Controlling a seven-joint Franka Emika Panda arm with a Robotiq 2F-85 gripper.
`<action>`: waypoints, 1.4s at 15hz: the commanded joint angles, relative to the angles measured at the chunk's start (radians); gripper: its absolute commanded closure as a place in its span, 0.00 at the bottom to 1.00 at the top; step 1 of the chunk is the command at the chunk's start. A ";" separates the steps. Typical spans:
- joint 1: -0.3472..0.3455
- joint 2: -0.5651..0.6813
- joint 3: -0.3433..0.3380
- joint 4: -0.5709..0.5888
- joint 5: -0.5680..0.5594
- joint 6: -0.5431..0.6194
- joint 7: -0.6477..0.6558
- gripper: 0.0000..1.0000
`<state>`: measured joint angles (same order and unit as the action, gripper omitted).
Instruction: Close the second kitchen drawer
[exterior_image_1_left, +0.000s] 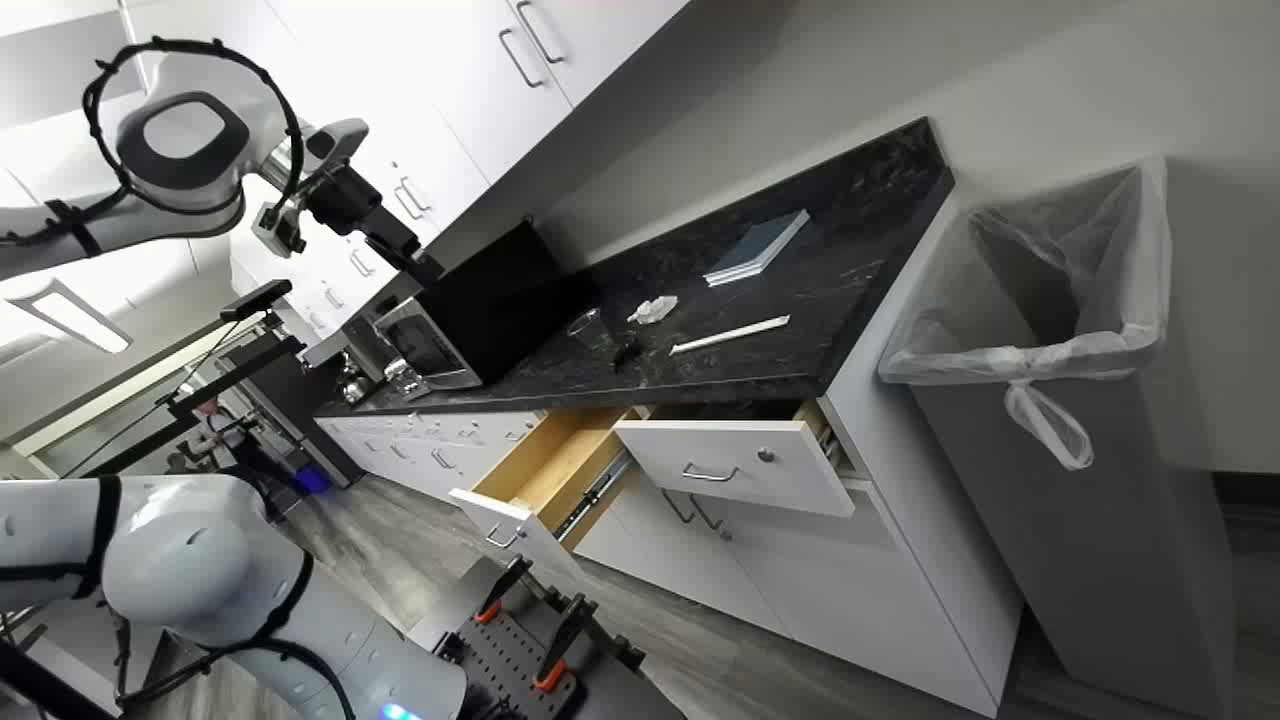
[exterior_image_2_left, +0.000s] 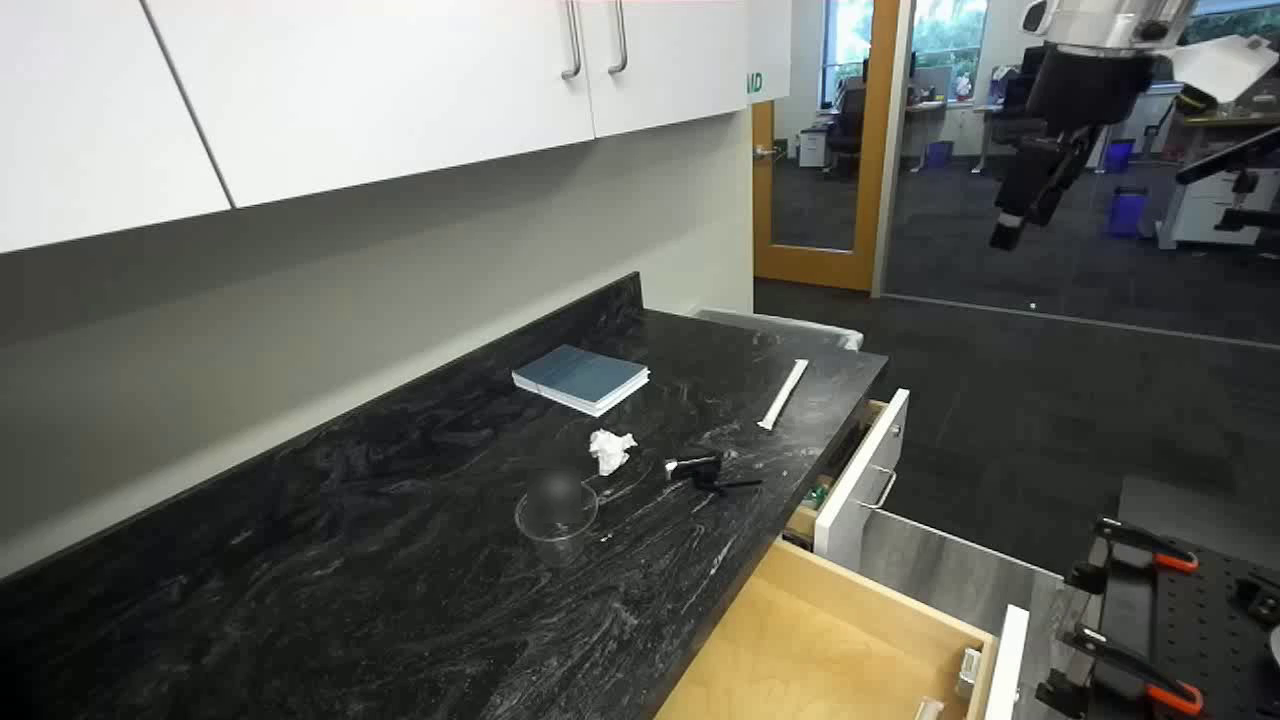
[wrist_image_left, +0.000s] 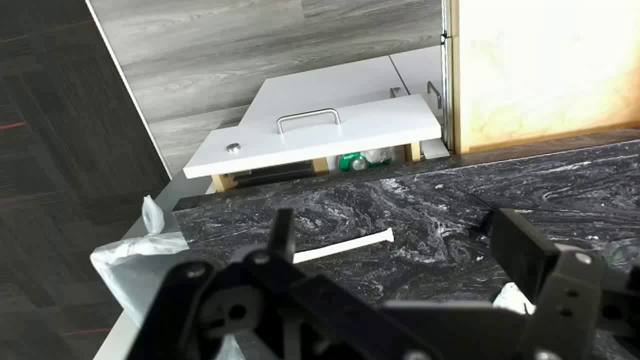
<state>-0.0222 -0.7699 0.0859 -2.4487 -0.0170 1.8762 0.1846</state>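
Observation:
The second kitchen drawer, with light wood sides and a white front, is pulled far out in both exterior views (exterior_image_1_left: 575, 478) (exterior_image_2_left: 870, 612). Its pale inside shows at the upper right of the wrist view (wrist_image_left: 545, 75); its front is out of frame there. My gripper is high above the countertop, apart from the drawer, in both exterior views (exterior_image_1_left: 420, 264) (exterior_image_2_left: 1010, 232). In the wrist view my gripper (wrist_image_left: 400, 242) is open, its fingers wide apart with nothing between them.
A wider white drawer (exterior_image_1_left: 730, 455) beside it is partly open. The dark countertop (exterior_image_2_left: 400, 560) bears a white stick (exterior_image_2_left: 783, 395), a notebook (exterior_image_2_left: 582, 375), crumpled paper (exterior_image_2_left: 610, 451), a clear cup (exterior_image_2_left: 556, 505) and a small black object (exterior_image_2_left: 700, 468). A lined bin (exterior_image_1_left: 1060, 440) stands at its end.

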 joint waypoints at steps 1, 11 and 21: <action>0.001 0.001 -0.001 0.002 -0.001 -0.002 0.000 0.00; 0.066 -0.047 0.041 0.008 0.006 -0.023 -0.050 0.00; 0.001 0.001 -0.001 0.002 -0.001 -0.002 0.000 0.00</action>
<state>-0.0221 -0.7699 0.0859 -2.4487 -0.0170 1.8763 0.1846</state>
